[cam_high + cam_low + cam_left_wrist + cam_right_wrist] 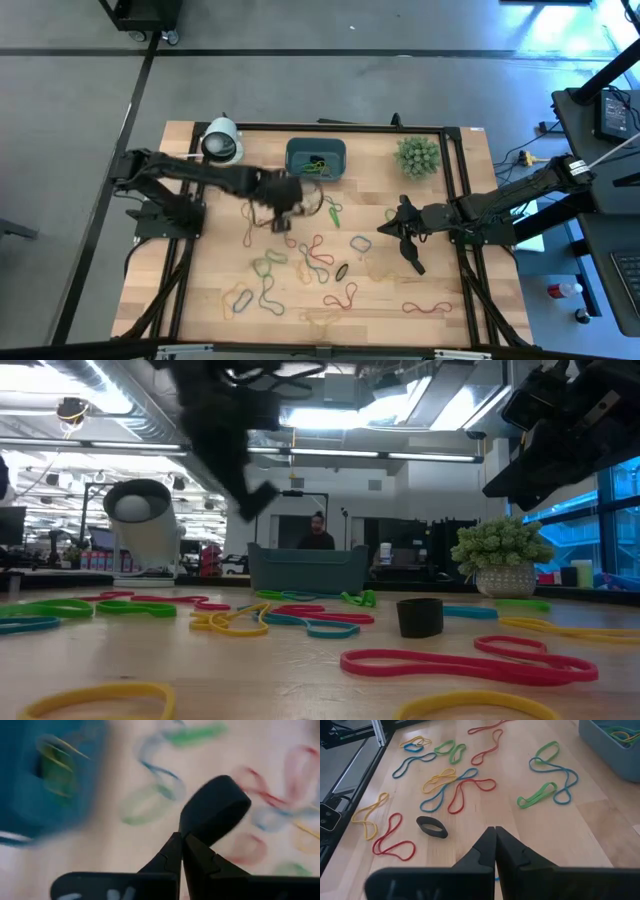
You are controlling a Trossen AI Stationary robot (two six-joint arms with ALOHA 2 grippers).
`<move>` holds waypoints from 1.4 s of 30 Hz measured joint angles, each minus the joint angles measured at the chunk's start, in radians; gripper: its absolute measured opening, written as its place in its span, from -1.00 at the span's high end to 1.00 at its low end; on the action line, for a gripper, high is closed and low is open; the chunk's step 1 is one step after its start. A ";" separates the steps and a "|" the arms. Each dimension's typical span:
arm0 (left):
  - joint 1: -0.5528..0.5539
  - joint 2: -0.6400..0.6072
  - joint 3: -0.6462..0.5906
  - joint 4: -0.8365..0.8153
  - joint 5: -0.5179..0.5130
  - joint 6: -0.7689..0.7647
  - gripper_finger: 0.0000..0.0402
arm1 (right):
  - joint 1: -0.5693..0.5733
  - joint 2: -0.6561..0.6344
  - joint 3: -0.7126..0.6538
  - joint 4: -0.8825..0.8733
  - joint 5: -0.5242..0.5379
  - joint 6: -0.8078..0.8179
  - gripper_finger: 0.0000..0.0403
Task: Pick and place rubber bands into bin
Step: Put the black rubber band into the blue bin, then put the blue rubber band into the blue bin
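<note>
1. Yellow and red thin elastic rubber bands (pixel 470 663) lie closest to the low camera, flat on the pale wooden worktop (pixel 200 270); more loops in green, blue and tan are scattered over the middle and front of the worktop.
2. Behind them, at the far edge near the centre, stands the small teal-blue rectangular plastic bin (pixel 316 156), with a few yellow and green bands already inside.
3. A white cylinder (pixel 221 141) sits to one side of the bin and a spiky green ball plant (pixel 417 156) to the other. A small black ring (pixel 432 826) lies among the bands.
4. The left gripper (pixel 284 207) hangs over the worktop just in front of the bin, fingers pressed together. A black band can be seen between them, though its wrist view is blurred.
5. The right gripper (pixel 404 238) waits on its own side of the worktop, near the plant, fingers also pressed together and holding nothing.
6. Judged from this, the step in hand is carrying the held black band to the bin with the left gripper.
7. To do it well, keep the fingers pressed together on the way and bring the band straight over the bin.
8. Keep it clear of the rim, and release only once fully above the bin, since floppy loops may snag the rim.
</note>
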 joint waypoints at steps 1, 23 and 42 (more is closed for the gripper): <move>0.030 0.013 0.030 0.001 -0.014 0.040 0.99 | 0.000 0.000 0.000 0.000 0.000 -0.001 0.97; 0.495 0.498 0.459 -0.108 0.107 -0.008 0.97 | -0.003 0.000 0.000 -0.008 0.000 -0.055 0.97; 0.509 0.480 0.459 -0.196 0.068 0.056 0.44 | -0.003 0.000 0.000 -0.018 0.000 -0.049 0.97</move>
